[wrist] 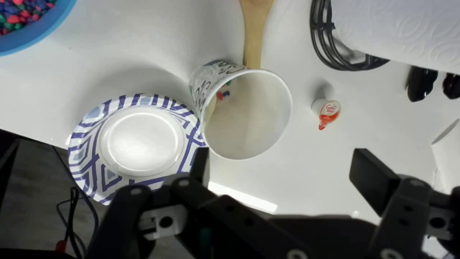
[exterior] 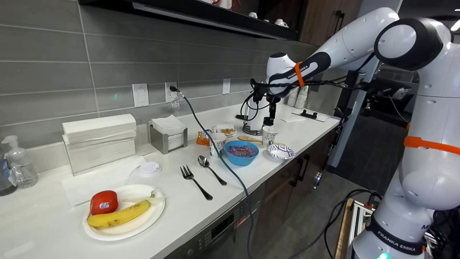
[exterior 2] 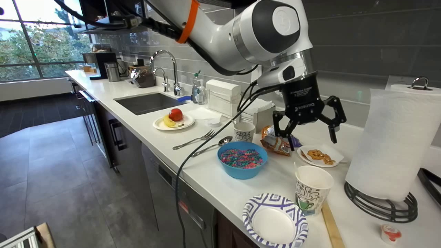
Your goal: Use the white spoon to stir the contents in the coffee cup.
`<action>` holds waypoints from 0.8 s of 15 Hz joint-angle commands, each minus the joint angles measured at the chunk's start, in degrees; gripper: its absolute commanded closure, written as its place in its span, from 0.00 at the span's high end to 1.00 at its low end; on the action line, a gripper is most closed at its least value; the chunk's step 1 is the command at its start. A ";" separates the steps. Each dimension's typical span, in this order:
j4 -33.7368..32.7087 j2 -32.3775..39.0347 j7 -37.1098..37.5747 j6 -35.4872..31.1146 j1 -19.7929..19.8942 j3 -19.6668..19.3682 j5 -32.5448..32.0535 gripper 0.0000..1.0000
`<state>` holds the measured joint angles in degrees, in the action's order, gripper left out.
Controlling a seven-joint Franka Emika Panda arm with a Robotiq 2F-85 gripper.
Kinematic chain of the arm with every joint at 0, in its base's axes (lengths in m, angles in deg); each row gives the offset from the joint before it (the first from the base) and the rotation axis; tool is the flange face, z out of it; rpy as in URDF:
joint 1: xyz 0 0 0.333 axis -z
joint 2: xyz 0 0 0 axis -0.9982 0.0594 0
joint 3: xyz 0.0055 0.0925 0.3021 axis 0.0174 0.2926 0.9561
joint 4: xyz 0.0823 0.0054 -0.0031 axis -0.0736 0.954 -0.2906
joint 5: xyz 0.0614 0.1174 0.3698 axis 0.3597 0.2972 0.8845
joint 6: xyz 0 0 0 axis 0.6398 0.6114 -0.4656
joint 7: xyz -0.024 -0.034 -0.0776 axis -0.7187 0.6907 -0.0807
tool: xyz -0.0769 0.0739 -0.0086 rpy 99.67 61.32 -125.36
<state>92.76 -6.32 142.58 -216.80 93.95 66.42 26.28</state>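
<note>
A patterned paper coffee cup (exterior 2: 313, 194) stands upright beside a paper bowl in both exterior views (exterior: 269, 137). The wrist view shows its open mouth (wrist: 251, 115), with a few coloured bits and a pale shape at its inner left side. A thin whitish handle (exterior 2: 297, 171) pokes up at its rim, perhaps the white spoon; its bowl end is hidden. A similar cup (exterior 2: 244, 132) further back also has a pale stick at its rim. My gripper (exterior 2: 313, 143) is open and empty, above the cup. In the wrist view its fingers (wrist: 280, 162) are wide apart, touching nothing.
A blue bowl of coloured pebbles (exterior 2: 242, 168), a patterned paper bowl (exterior 2: 275, 225) and a wooden utensil (wrist: 253, 43) lie near the cup. A paper towel roll (exterior 2: 389, 144), creamer pod (wrist: 329, 110) and snack plate (exterior 2: 318, 156) are close. A cable (exterior: 230, 169) crosses the counter.
</note>
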 commanded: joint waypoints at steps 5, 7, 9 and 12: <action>0.97 1.26 12.19 4.10 -0.78 0.52 -3.68 1.00; 1.54 1.26 12.20 4.16 -1.05 0.79 -3.66 1.00; 1.56 1.26 12.20 4.16 -1.07 0.83 -3.66 1.00; 1.64 1.94 10.37 5.32 -1.07 1.67 -1.21 1.00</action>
<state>94.43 -5.01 154.06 -212.40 92.56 67.02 22.87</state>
